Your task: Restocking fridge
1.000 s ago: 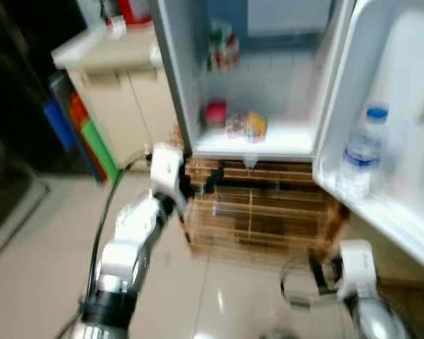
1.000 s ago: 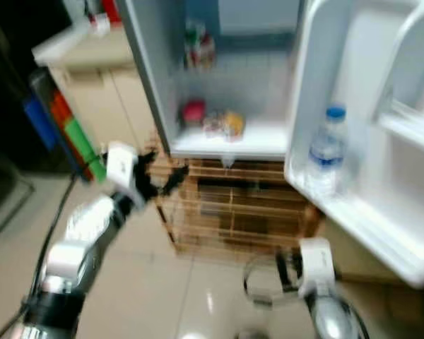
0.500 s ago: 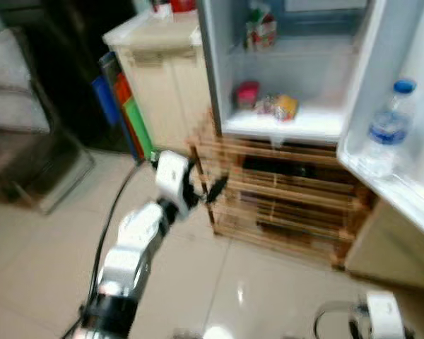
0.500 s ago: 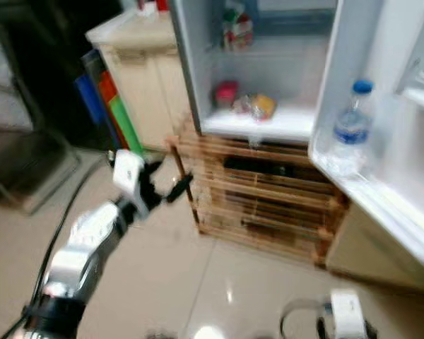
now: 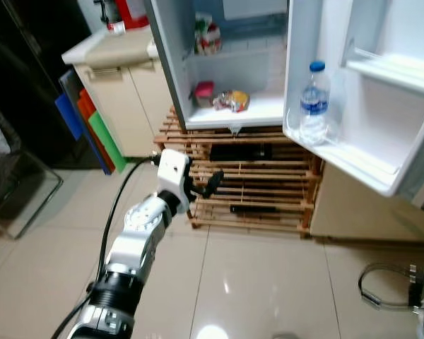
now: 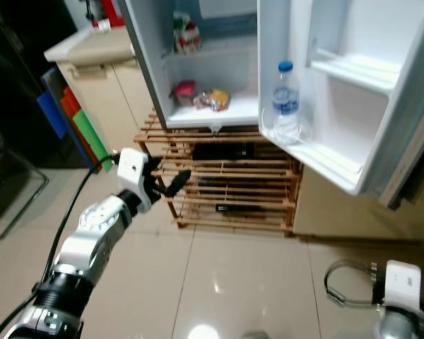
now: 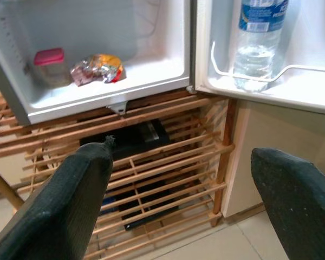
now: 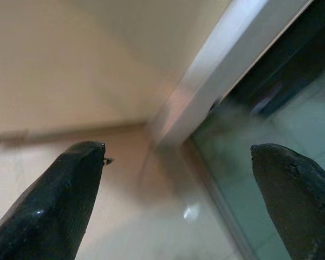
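left gripper (image 7: 181,200) fingers spread, empty; beyond them: one fridge (image 5: 268,113), one water bottle (image 5: 314,103), one red-lidded jar (image 7: 47,66), one snack packet (image 7: 96,68). right gripper (image 8: 179,200) fingers spread.

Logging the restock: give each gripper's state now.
Left gripper: open, holding nothing, raised toward the fridge.
Right gripper: open, holding nothing, low over the floor.

Left arm (image 5: 138,244) is raised and stretched forward, silver forearm angled up, white wrist block at the top. Left gripper (image 5: 201,189) is empty, black fingers (image 7: 65,211) spread wide, nothing between them. Right arm hangs low at the robot's right side, white wrist block (image 6: 401,286) showing. Right gripper (image 8: 179,179) fingers are also spread apart, holding nothing.
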Robot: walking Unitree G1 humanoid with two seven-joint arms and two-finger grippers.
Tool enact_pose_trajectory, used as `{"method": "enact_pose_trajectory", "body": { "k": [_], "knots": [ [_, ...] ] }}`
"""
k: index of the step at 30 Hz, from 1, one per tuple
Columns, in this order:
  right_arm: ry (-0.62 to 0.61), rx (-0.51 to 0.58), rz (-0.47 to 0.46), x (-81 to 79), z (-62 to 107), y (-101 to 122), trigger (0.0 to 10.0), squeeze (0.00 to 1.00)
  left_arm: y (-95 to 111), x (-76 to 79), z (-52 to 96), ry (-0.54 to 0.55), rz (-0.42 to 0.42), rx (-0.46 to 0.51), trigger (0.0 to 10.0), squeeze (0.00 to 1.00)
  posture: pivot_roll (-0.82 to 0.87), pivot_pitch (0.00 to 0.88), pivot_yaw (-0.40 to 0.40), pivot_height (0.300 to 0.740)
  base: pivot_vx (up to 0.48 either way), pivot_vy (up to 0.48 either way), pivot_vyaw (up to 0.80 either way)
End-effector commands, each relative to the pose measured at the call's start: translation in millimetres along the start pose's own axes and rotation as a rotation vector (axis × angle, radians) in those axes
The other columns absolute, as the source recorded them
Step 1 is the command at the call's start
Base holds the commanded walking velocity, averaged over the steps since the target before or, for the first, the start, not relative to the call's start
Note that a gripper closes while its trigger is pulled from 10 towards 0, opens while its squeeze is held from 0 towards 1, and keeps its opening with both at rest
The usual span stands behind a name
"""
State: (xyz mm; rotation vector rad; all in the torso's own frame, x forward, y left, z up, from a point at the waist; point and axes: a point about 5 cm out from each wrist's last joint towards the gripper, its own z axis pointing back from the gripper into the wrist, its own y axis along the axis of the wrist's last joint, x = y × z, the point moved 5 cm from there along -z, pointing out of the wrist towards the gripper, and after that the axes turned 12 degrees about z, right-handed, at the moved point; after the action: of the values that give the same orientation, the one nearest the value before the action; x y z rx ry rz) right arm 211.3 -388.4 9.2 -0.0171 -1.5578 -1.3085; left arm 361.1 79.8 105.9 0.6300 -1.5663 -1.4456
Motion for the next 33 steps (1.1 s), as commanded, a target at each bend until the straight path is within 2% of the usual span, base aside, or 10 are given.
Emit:
{"method": "enact_pose_trajectory", "body": {
  "k": [1, 5, 15, 18, 21, 25, 29, 30, 32, 33],
  "knots": [
    [-0.056, 0.136, -0.014, 5.5, -6.7, 41.8, 10.0, 0.00, 1.3, -7.5, 0.8, 0.018, -0.012, -0.004, 10.0, 0.00, -0.25, 0.000, 0.152, 0.740, 0.000, 0.000, 0.00],
    [-0.127, 0.309, -0.029, 15.9, -21.2, 108.9, 10.0, 0.00, -3.1, -6.7, -2.1, 0.013, -0.022, -0.009, 10.0, 0.00, -0.25, 0.000, 0.146, 0.740, 0.000, 0.000, 0.00],
    [-0.233, 0.374, -0.067, 33.7, -37.8, 174.0, 10.0, 0.00, -6.7, -11.2, -1.2, 0.042, -0.007, -0.003, 10.0, 0.00, -0.23, 0.000, 0.124, 0.740, 0.000, 0.000, 0.00],
    [-0.090, 0.467, -0.194, 11.9, -28.9, 207.6, 10.0, 0.00, -7.6, -12.4, -0.7, 0.049, -0.004, 0.000, 10.0, 0.00, -0.23, 0.000, 0.116, 0.740, 0.000, 0.000, 0.00],
    [-0.018, 0.502, -0.236, 1.8, -22.2, 216.7, 10.0, 0.00, -7.4, -12.7, -0.4, 0.050, -0.005, 0.001, 10.0, 0.00, -0.23, 0.000, 0.116, 0.740, 0.000, 0.000, 0.00],
    [0.345, 0.608, -0.377, -42.4, 28.3, 238.9, 10.0, 0.00, -9.0, -15.0, 2.7, 0.053, -0.009, -0.006, 10.0, 0.00, -0.22, 0.000, 0.118, 0.740, 0.000, 0.000, 0.00],
    [0.561, 0.643, -0.390, -63.5, 61.3, 239.2, 10.0, 0.00, -10.7, -15.0, 4.3, 0.048, -0.009, -0.014, 10.0, 0.00, -0.22, 0.000, 0.121, 0.740, 0.000, 0.000, 0.00],
    [0.818, 0.610, -0.358, -82.8, 94.9, 218.0, 10.0, 0.00, -15.5, -13.3, 7.3, 0.025, 0.000, -0.040, 10.0, 0.00, -0.23, 0.000, 0.128, 0.740, 0.000, 0.000, 0.00],
    [0.901, 0.587, -0.351, -87.5, 105.6, 208.6, 10.0, 0.00, -17.4, -12.3, 8.5, 0.014, 0.005, -0.050, 10.0, 0.00, -0.24, 0.000, 0.129, 0.740, 0.000, 0.000, 0.00],
    [1.010, 0.490, -0.365, -91.5, 113.6, 183.8, 10.0, 0.00, -25.2, -14.9, 11.9, 0.022, -0.054, -0.093, 10.0, 0.00, -0.24, 0.000, 0.131, 0.740, 0.000, 0.000, 0.00]
  ]
}}
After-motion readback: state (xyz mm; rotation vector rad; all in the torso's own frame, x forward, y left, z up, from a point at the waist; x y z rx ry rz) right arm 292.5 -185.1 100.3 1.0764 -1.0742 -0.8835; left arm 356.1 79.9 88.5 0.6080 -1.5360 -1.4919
